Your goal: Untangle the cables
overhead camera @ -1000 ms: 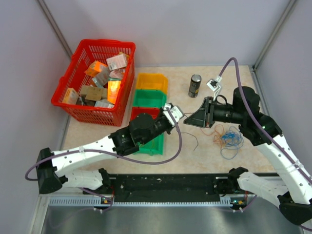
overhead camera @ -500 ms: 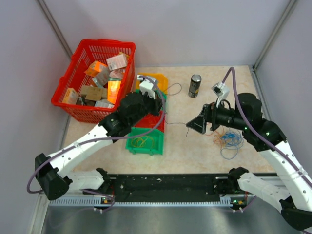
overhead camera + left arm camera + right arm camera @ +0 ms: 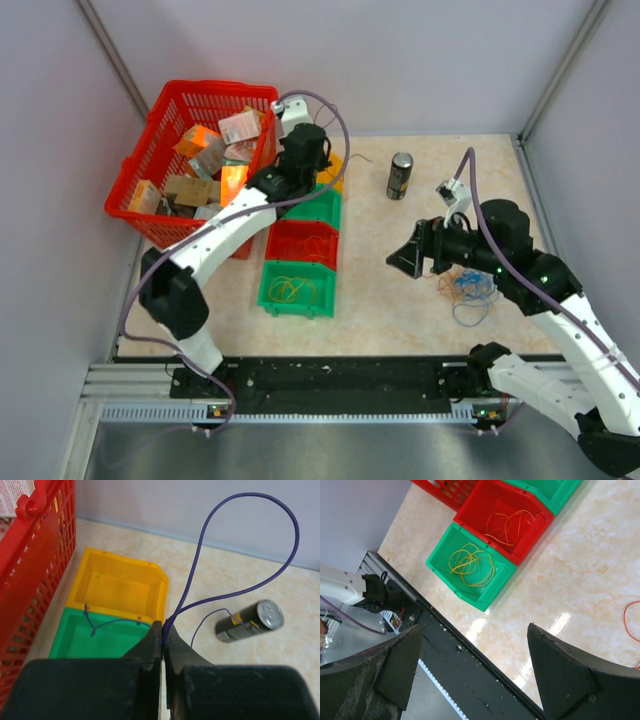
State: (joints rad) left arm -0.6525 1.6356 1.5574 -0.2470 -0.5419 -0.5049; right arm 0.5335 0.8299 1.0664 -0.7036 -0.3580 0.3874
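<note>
The cables still in a tangle [image 3: 468, 287], blue and orange loops, lie on the table just right of my right gripper [image 3: 400, 255]. That gripper [image 3: 475, 626] hangs open above the bare tabletop with nothing between its fingers. At the back, my left gripper [image 3: 322, 168] is over the yellow bin [image 3: 120, 585]. Its jaws [image 3: 163, 626] are shut on a purple cable [image 3: 260, 494] that arches up in a big loop. One loose end trails into the green bin [image 3: 75, 645].
A red basket [image 3: 215, 88] of boxes stands back left. Four small bins run in a row; the red bin [image 3: 530, 540] holds an orange cable and the near green bin [image 3: 490, 592] a yellow one. A dark can [image 3: 400, 175] stands behind the tangle.
My right gripper opened, let go of the purple cable and drew back a little. My left arm swung from the near bins to the back, carrying that cable over the yellow bin.
</note>
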